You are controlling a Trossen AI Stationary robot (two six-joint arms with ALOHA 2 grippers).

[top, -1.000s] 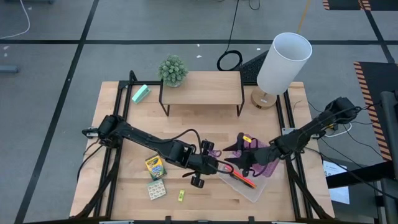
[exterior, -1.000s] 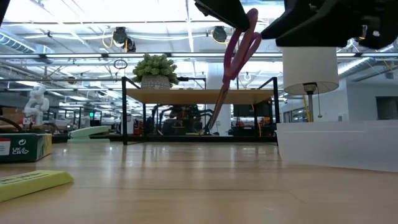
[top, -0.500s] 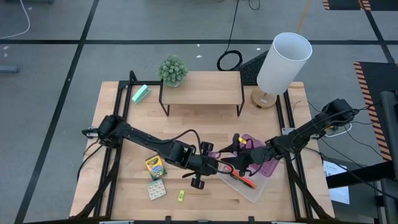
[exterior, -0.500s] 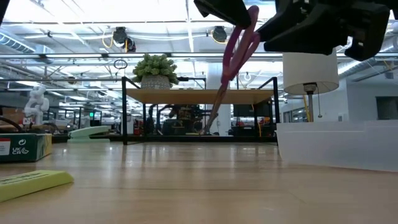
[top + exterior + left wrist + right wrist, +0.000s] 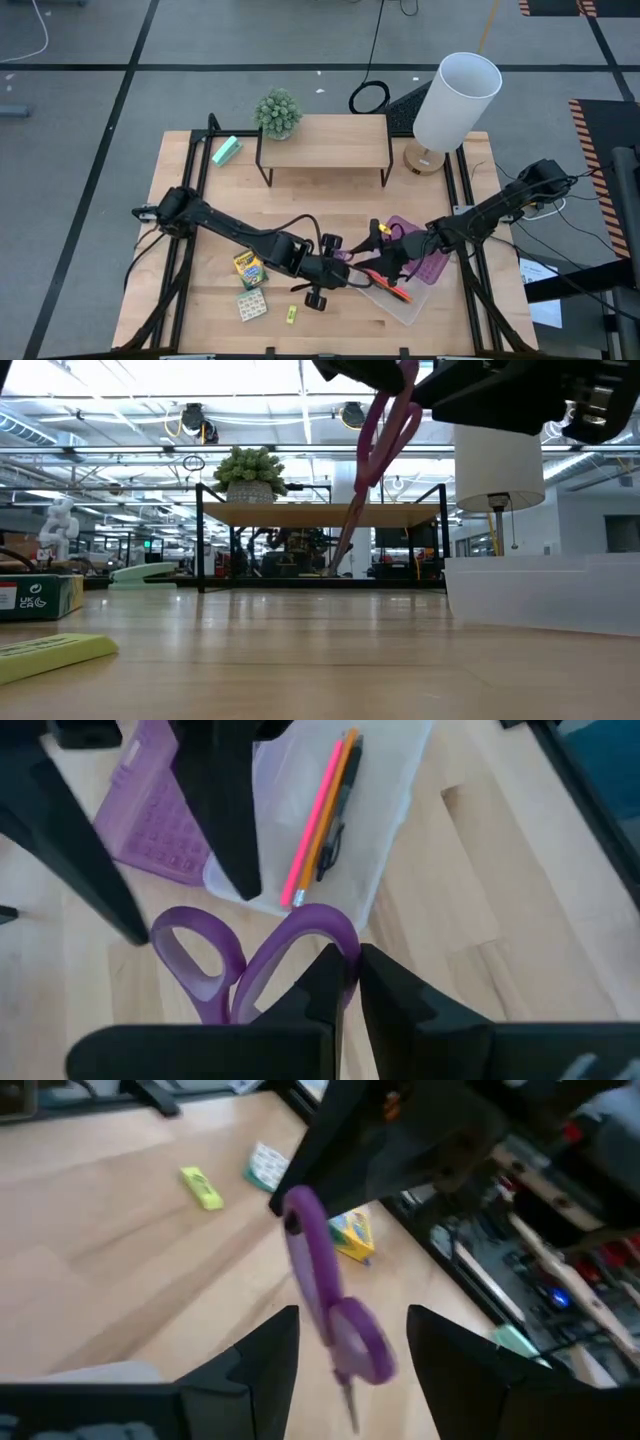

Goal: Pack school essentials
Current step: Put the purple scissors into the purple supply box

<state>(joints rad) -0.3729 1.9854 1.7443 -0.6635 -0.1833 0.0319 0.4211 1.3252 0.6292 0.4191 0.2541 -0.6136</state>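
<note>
Over the last second the right end effector (image 5: pixel 378 268) has crept in from the purple lid toward the left end effector (image 5: pixel 345 272), which stays clamped on one loop of the purple-handled scissors (image 5: pixel 250 970), held in the air above the wooden tabletop (image 5: pixel 330 205). The right fingers (image 5: pixel 262 1355) stand apart on either side of the scissors, not yet touching. This looks like a handover beginning, beside the clear plastic box (image 5: pixel 400 305) already holding the orange and pink pencils (image 5: pixel 318 812) and black pen (image 5: pixel 338 805).
</note>
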